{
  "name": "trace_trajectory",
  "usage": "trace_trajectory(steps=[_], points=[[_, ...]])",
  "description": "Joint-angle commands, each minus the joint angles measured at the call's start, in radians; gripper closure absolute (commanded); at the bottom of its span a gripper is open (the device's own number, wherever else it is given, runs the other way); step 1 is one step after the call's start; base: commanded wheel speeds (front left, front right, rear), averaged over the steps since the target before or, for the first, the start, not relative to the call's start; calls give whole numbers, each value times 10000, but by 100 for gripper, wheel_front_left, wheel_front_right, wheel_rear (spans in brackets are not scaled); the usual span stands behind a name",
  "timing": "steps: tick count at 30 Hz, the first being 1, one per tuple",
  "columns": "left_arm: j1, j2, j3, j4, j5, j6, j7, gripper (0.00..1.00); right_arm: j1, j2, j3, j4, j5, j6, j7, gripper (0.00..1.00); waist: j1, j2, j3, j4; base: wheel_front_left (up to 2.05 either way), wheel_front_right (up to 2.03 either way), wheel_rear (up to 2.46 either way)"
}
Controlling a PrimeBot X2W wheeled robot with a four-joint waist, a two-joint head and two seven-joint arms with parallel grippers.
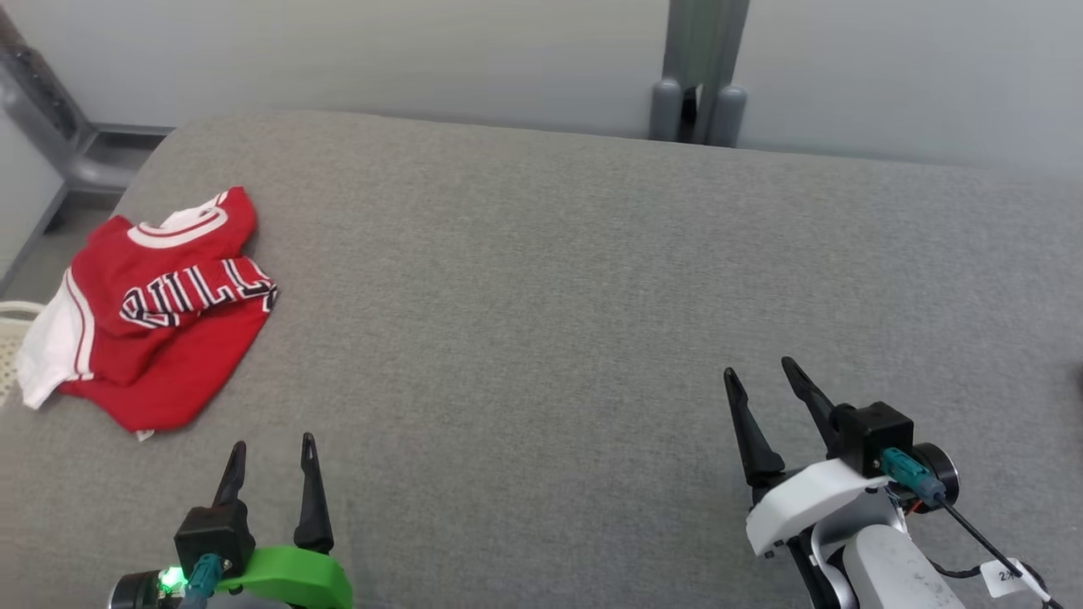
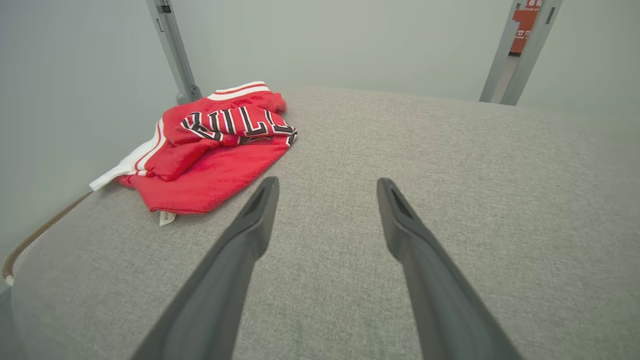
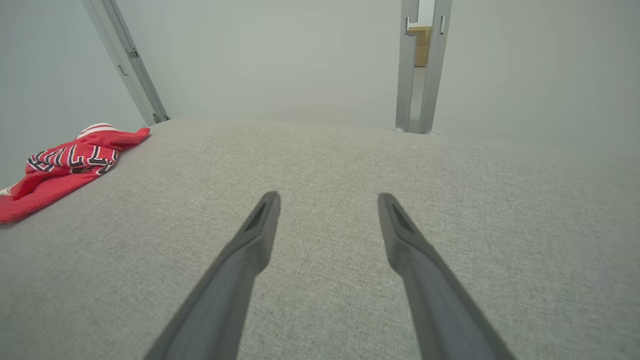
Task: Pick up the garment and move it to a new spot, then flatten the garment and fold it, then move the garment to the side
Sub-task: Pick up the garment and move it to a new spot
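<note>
Head view, task not yet begun. A crumpled red jersey with white trim and black-and-white lettering [image 1: 161, 313] lies at the far left of the grey fabric-covered surface [image 1: 550, 296], with a white part reaching the left rim. Its collar is at the far end and its hem is nearest the robot, so its long axis runs roughly away from the robot. The left gripper [image 1: 273, 441] stands just short of the hem, and the jersey is ahead and slightly to its left. The right gripper [image 1: 759, 367] is well apart from it, across bare cloth. In the left wrist view the jersey [image 2: 210, 150] sits ahead-left of the fingers [image 2: 250, 225]. Both pairs of fingers are spread wide, holding and touching nothing. By this layout the left arm is the nearer for the first pick-up.
</note>
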Motion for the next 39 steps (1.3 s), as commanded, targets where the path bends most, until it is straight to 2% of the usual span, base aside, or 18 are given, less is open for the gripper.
trace_trajectory(steps=[1, 9, 16, 24, 32, 39], points=[[-167, 47, 19, 23, -55, 41, 13, 0, -167, -36, 48, 47, 24, -15, -27, 0, 0, 0, 324, 1186, 0, 0, 0], [-113, 40, 240, -86, -317, 185, 13, 0, -426, -41, 333, 196, -92, -15, -26, 0, 0, 0, 617, 2876, 0, 0, 0], [215, 36, 596, -108, -696, 364, 13, 0, -489, -48, 561, 285, -83, -15, -26, 0, 0, 0, 781, 3755, 0, 0, 0], [275, 34, 828, -35, -1317, 366, 13, 0, -661, -51, 772, 465, -248, -15, -26, 0, 0, 0, 1024, 3829, 0, 0, 0], [-1156, 42, 517, 648, -1941, 203, 9, 0, -1177, -44, 412, 220, -938, -15, -26, 0, 0, 0, 2113, 3697, 0, 0, 0], [-2945, 43, 692, 1085, -2316, -399, 9, 0, -1802, -259, 419, -488, -1664, -15, -27, 0, 0, 0, 3306, 3101, 0, 0, 0]])
